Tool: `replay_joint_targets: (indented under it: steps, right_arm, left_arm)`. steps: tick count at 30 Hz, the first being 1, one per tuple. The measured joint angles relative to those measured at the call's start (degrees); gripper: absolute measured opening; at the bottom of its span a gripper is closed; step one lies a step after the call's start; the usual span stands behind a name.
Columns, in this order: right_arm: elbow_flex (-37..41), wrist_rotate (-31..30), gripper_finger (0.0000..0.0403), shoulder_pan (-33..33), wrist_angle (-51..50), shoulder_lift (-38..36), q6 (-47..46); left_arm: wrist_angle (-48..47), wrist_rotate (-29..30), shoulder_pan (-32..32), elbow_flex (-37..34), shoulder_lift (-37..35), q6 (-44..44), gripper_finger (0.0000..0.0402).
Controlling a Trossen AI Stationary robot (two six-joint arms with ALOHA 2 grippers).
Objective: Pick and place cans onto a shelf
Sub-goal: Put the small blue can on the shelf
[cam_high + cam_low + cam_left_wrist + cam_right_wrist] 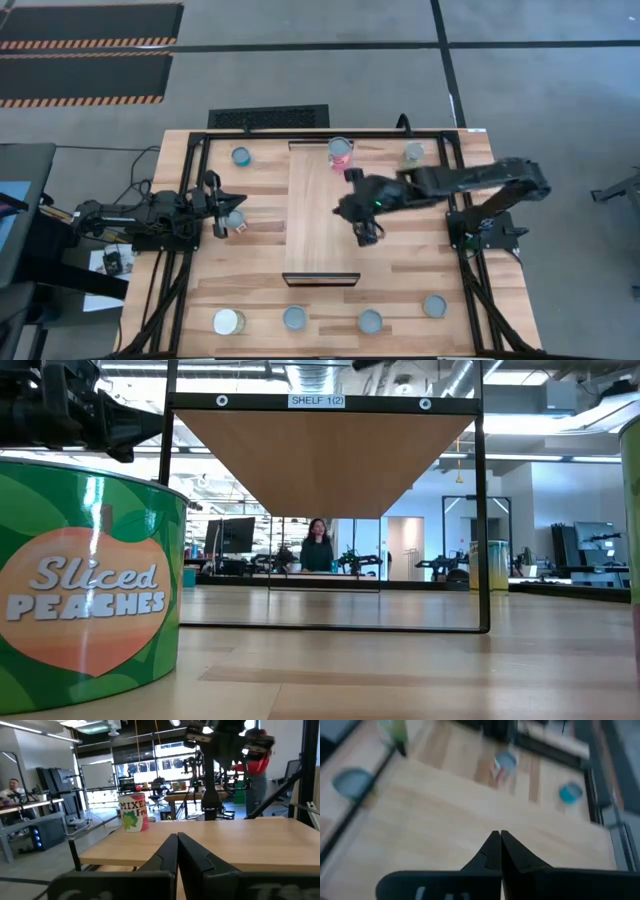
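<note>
Over shelf [318, 215]: right gripper [366, 236] closed, empty; left gripper [222, 210] closed, beside can [237, 220].

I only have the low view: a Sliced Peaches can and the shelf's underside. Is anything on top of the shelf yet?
Observer: One Mixed Fruit can stands at the far end of the shelf.
Operator: Is the right gripper carrying anything?
Observer: No. The right gripper hangs over the shelf's middle, jaws shut on nothing.
Operator: And the left?
Observer: The left gripper is off the shelf's left side, jaws shut and empty, beside another can.
</note>
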State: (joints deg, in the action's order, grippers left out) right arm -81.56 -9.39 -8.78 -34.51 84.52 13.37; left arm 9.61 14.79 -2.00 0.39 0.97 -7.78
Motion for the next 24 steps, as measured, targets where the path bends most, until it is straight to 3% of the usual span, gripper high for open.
replay_joint_targets:
  steps: [4,9,17,24]
  right_arm:
    - [12.57,-3.63,0.0004,-4.01,14.58,-6.35,-2.27]
    - [22.52,-12.76,0.0005,-12.82,21.06,-10.4,-9.52]
    - [24.74,-31.44,0.0006,-31.72,22.12,-8.83,-21.19]
    - [24.91,-37.05,0.0006,-42.86,20.83,-6.55,-31.48]
  left_arm:
    - [0.14,0.0,-0.02,0.0,0.0,0.49,0.0]
    - [-0.1,-0.03,-0.02,0.0,0.0,1.3,0.0]
    - [-3.11,-0.19,0.0,0.02,0.01,5.34,0.0]
    - [-3.66,-1.04,-0.02,0.01,0.12,5.5,0.0]
